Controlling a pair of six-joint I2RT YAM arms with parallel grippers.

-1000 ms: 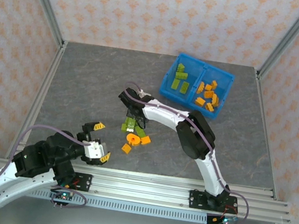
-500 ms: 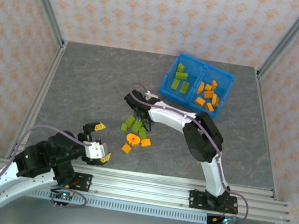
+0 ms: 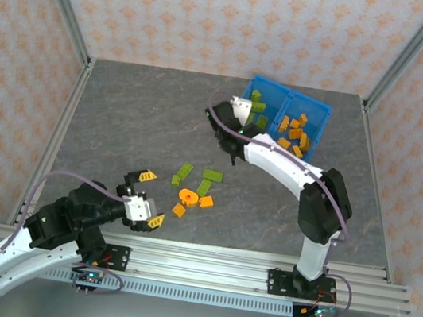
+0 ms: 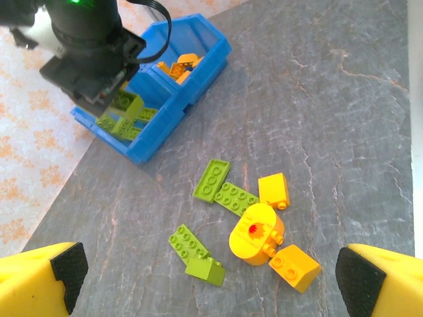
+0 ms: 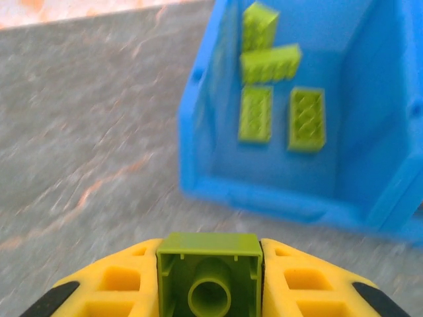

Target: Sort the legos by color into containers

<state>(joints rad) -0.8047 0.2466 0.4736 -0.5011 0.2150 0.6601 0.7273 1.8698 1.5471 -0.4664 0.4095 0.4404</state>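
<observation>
The left gripper point(image 3: 151, 197) was well apart from the blue bin point(image 3: 319, 137), off to the bin's near left. It was well above the gray table point(image 3: 122, 112). Its two yellow fingers point(image 4: 39, 281) were spread wide, and nothing was between them.

A small bunch of loose bricks lay on the table, also on the bin's near left side but closer to the bin. A flat green brick point(image 4: 211, 179) was the one nearest the bin. A second green brick point(image 4: 236, 198) lay just beside it. Two more green pieces point(image 4: 188, 239) lay close together, farther from the bin. The round orange piece point(image 4: 256, 232) sat in the middle of the bunch. One small orange brick point(image 4: 273, 190) was on its bin side, and another orange brick point(image 4: 294, 267) was on the side away from the bin.

The right gripper point(image 5: 209, 294) was right at the bin, by the outer edge of the bin's left half. Its yellow fingers point(image 5: 112, 290) were pinching a lime green brick point(image 5: 209, 254). The brick's hollow side faced the wrist camera.

The bin's left half point(image 5: 198, 139) had green bricks point(image 5: 255, 113) lying on its floor. The bin's right half point(image 3: 316, 119) had orange bricks point(image 3: 295, 131) in it.
</observation>
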